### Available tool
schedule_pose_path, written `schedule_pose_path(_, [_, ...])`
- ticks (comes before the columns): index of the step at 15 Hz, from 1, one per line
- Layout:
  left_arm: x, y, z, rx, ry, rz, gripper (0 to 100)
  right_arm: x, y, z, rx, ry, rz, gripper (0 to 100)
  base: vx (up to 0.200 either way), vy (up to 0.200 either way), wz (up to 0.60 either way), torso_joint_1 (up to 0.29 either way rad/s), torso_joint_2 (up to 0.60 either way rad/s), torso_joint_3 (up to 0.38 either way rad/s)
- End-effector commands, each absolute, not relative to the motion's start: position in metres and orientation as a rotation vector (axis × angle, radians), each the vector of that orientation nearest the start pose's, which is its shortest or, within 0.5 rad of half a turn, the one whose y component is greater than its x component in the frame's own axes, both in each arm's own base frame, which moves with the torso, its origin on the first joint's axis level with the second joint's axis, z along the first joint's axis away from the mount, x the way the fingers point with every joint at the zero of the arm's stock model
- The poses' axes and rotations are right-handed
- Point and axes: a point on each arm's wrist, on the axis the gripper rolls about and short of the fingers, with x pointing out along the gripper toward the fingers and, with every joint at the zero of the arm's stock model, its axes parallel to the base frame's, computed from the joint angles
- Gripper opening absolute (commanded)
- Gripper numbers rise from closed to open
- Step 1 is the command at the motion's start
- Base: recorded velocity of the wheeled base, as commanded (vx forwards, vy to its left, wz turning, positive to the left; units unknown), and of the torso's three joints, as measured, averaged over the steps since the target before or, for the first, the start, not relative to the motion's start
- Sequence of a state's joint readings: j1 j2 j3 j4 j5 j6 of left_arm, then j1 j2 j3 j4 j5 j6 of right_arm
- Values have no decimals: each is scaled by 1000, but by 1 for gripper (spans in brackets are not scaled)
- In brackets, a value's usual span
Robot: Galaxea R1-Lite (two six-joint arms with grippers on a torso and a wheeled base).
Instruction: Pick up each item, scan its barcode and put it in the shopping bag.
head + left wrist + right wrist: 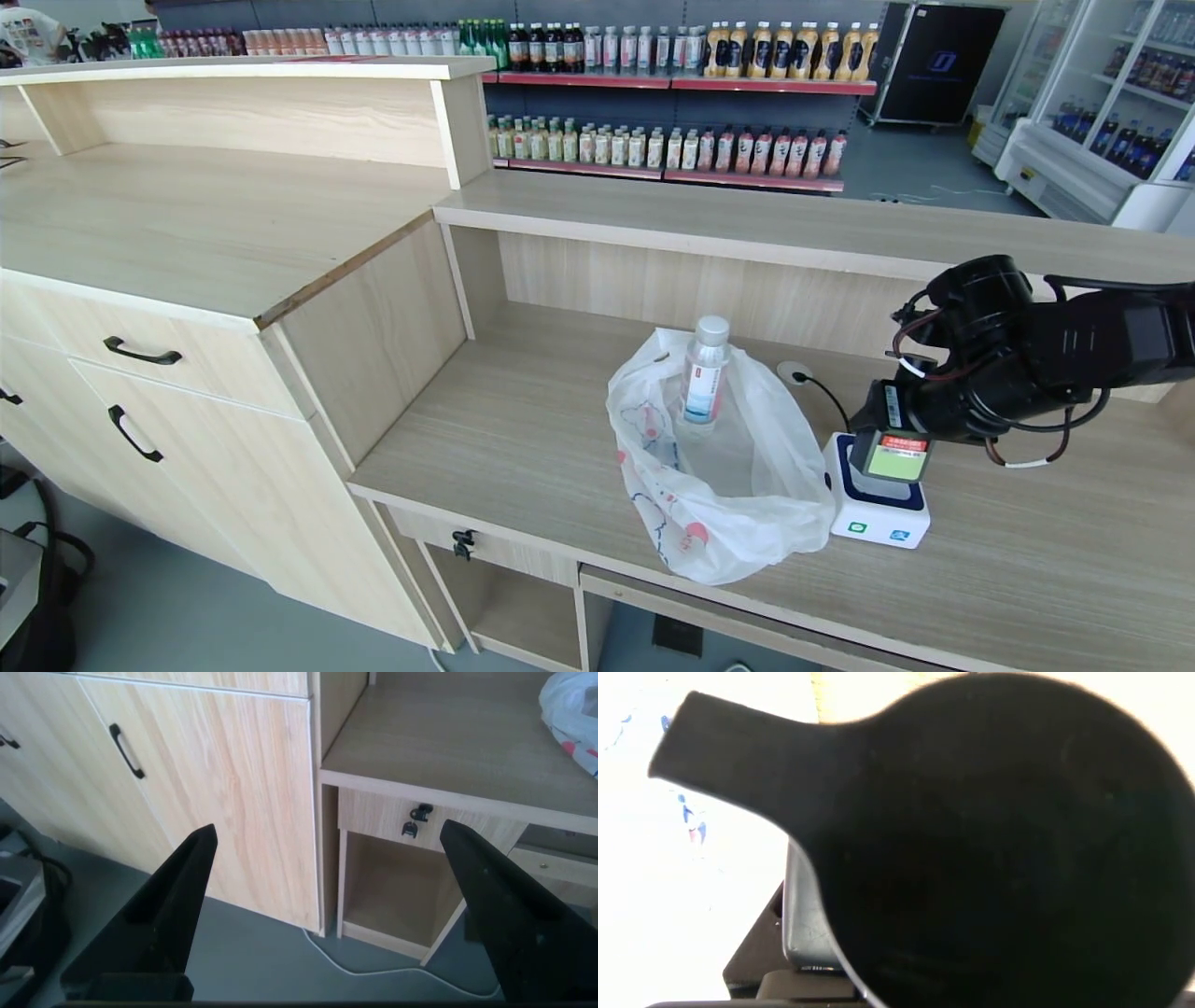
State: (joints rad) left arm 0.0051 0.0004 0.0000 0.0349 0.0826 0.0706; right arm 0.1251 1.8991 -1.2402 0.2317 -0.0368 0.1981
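- Your left gripper (329, 833) is held up high beside the near edge of the table (523, 429). Its jaws are spread wide with nothing between them. It is sitting clear of the work, which suits this step.
- Your right gripper (885, 425) is clamping the item (896, 455), a small pack with a green face and a red strip. It is holding the pack just above the scanner (878, 518), the white box with the dark window at the right of the table.
- You are doing the scan step, as I judge it. I cannot tell which face is carrying the barcode, so you should be turning the pack slowly over the window rather than pressing it down.
- You should be holding the pack near the window but apart from it. A bump could be shoving the scanner towards the near edge.
- The shopping bag (728, 504) is lying just left of the scanner, its soft plastic slumping against the scanner's side. A water bottle (705, 378) is standing upright inside it.
- When you are carrying the pack across, you should be aiming for the open mouth in front of the bottle, so that you are not knocking it over.
- The scanner's cable (826, 392) is running back to a hole behind the bag, so you should be routing your wrist above it.
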Motion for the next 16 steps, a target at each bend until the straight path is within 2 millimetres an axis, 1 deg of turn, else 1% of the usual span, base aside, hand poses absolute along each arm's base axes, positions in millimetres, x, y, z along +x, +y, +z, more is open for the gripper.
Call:
schedule_pose_path(1, [-23, 2, 72, 72, 38, 86, 100, 347, 46, 151, 111, 898, 0, 0, 0, 0, 0, 0, 0, 0])
schedule_pose_path(2, [-23, 2, 72, 72, 38, 88, 100, 350, 50, 149, 130, 877, 2, 0, 0, 0, 0, 0, 0, 0])
schedule_pose_path(6, [-23, 2, 72, 72, 38, 86, 100, 353, 54, 144, 124, 890, 8, 0, 0, 0, 0, 0, 0, 0])
schedule_pose_path(16, [-23, 2, 72, 72, 38, 86, 100, 351, 54, 147, 120, 882, 10, 0, 0, 0, 0, 0, 0, 0])
